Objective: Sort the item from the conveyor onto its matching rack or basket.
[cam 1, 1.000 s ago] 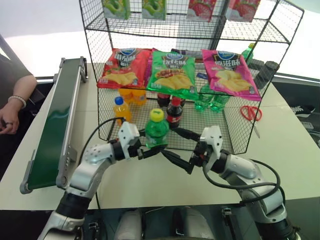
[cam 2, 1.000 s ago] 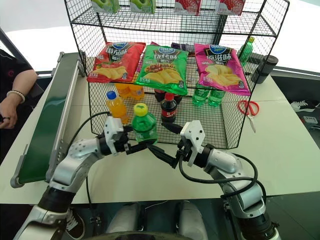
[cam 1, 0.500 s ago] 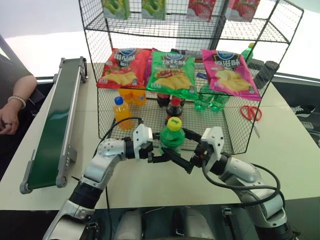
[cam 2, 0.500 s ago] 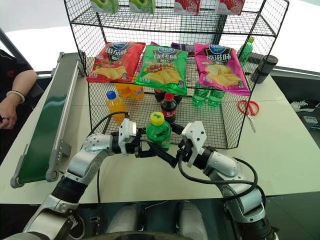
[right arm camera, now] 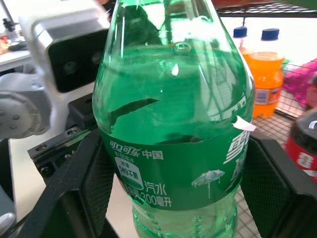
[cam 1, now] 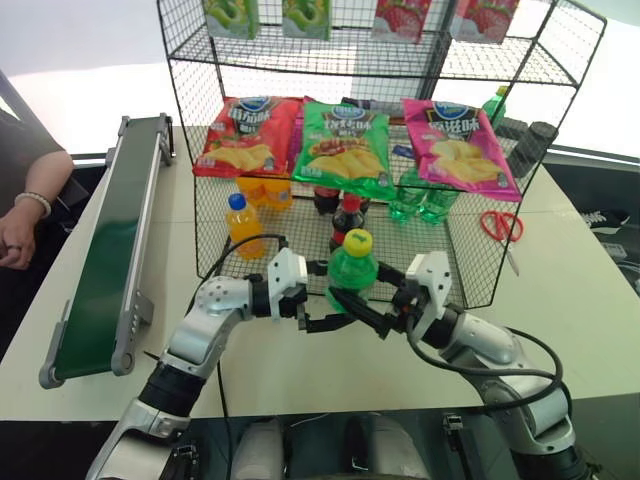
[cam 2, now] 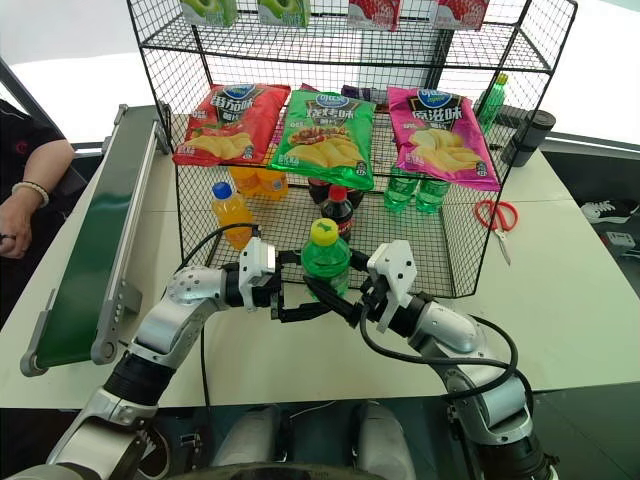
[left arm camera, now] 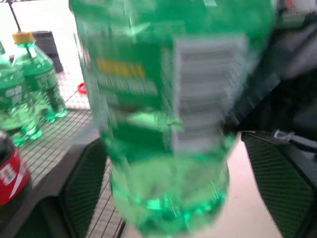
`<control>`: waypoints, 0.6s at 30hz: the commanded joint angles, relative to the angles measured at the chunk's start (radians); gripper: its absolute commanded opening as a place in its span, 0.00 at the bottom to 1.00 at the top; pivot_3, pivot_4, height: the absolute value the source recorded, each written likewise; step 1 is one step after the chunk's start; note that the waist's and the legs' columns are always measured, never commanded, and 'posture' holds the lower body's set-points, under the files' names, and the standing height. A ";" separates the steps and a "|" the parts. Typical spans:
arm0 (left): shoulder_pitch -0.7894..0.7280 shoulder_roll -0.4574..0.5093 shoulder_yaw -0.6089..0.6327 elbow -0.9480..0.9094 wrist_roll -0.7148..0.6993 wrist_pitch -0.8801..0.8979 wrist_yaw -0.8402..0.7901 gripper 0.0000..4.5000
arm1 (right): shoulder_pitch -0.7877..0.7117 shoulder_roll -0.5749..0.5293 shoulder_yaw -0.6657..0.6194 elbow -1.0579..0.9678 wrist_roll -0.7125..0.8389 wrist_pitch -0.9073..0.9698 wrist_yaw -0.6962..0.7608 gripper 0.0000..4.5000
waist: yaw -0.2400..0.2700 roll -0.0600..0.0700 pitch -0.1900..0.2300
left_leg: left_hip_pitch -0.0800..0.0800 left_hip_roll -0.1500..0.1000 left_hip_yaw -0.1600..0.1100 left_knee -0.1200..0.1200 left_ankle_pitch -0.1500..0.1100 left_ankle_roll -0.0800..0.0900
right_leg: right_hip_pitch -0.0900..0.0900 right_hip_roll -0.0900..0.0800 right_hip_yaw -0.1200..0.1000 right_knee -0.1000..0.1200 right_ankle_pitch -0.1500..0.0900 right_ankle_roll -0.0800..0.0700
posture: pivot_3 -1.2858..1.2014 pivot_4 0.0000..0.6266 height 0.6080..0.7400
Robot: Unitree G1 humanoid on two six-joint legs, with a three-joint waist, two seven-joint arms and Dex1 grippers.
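Near the front edge of the table (cam 1: 560, 290), just before the rack (cam 1: 500, 270), your two arms reach inward, level, and meet. The right gripper (cam 1: 352, 305) is clamped on the bottle's lower body; the left gripper (cam 1: 327, 312) has its fingers spread either side, no longer pinching. The green soda bottle (cam 1: 352, 272) stands upright in the air between them, yellow cap up, clear-green with a green label around its waist, well apart from the conveyor (cam 1: 110, 240) along the table's left edge.
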 commanded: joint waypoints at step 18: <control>0.121 0.020 0.103 -0.229 -0.079 0.089 0.148 0.98 | -0.128 0.183 -0.250 0.573 -0.271 -0.382 -0.359 0.67 | -0.004 0.005 0.001 | 0.001 0.000 0.002 0.000 0.000 0.000 | 0.000 0.000 0.002 0.001 0.000 0.000 | 0.52 0.24 0.96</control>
